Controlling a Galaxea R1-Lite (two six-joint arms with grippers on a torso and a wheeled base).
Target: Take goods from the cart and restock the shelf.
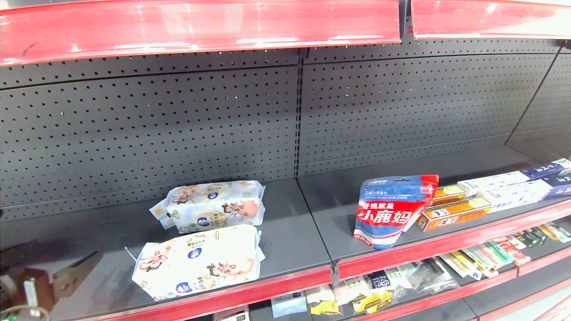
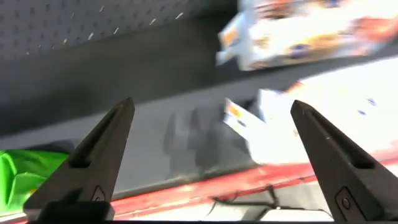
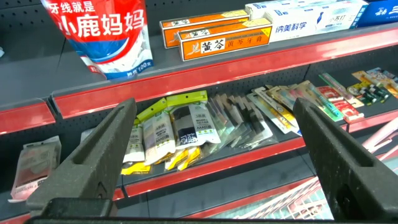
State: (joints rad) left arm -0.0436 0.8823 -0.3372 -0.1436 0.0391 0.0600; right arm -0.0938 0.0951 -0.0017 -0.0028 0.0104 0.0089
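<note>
Risk of knocking shelved stock with empty, wide-spread fingers [image 2: 99, 155] on both arms.
Your left gripper [image 2: 212, 104] hung just beside the near tissue pack [image 1: 198, 263], which lay at the front lip of the shelf [image 1: 294, 232]; a careless swing could have shoved it off. Your right gripper [image 3: 214, 102] faced packets [image 3: 180, 127] on the lower shelf [image 3: 217, 171], below the blue-and-red pouch [image 1: 392, 209] standing before orange boxes [image 1: 450, 214], easily toppled.
</note>
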